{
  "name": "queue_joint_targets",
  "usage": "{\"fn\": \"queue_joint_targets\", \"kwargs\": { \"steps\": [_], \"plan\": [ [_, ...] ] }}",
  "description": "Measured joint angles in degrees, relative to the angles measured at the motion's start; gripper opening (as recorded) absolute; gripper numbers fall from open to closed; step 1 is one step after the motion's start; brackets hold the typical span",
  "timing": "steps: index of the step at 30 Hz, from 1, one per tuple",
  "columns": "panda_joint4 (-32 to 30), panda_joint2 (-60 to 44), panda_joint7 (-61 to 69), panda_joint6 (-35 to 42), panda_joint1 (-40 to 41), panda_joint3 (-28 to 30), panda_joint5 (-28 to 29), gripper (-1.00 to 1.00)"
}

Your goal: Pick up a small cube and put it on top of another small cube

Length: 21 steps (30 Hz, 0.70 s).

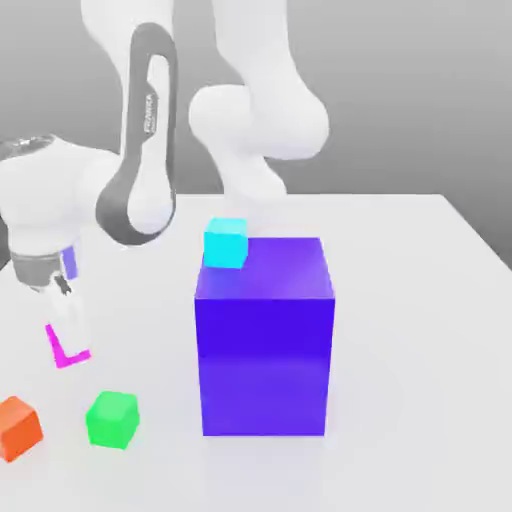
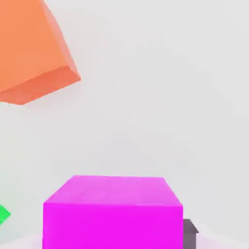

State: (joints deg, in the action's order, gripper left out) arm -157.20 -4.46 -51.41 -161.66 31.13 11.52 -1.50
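Note:
The small cube [image 1: 60, 352] is magenta-pink and rests on the white table at the exterior view's left. My gripper [image 1: 68, 335] is down over it, and a white finger [image 1: 76, 318] covers most of the cube. In the hand view the small cube [image 2: 112, 214] sits close under the camera, with a dark finger pad [image 2: 190, 232] against one side of it. The jaws stand closed in on the cube's sides. A small cyan cube [image 1: 226, 242] shows at the back upper left corner of the big blue-violet block [image 1: 265, 335]; I cannot tell whether it stands on or behind it.
A small green cube [image 1: 111, 419] [image 2: 3, 214] and a small orange cube [image 1: 18, 427] [image 2: 29, 53] lie near the front, close to the magenta cube. The tall blue-violet block stands in the table's middle. The arm's white links rise behind it.

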Motion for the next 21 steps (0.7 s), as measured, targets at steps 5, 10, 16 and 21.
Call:
{"fn": "queue_joint_targets", "kwargs": {
  "steps": [5, 10, 16, 21],
  "plan": [
    [0.7, 1.3, 9.0, 1.7, -0.8, -1.4, 2.6, -1.0],
    [1.4, 2.4, 19.1, 3.4, -1.9, -2.8, 3.8, -1.0],
    [2.3, 3.6, 32.0, 5.4, -3.2, -4.7, 4.2, -1.0],
    [3.0, 4.5, 43.4, 7.1, -4.2, -6.5, 3.6, -1.0]
  ]
}}
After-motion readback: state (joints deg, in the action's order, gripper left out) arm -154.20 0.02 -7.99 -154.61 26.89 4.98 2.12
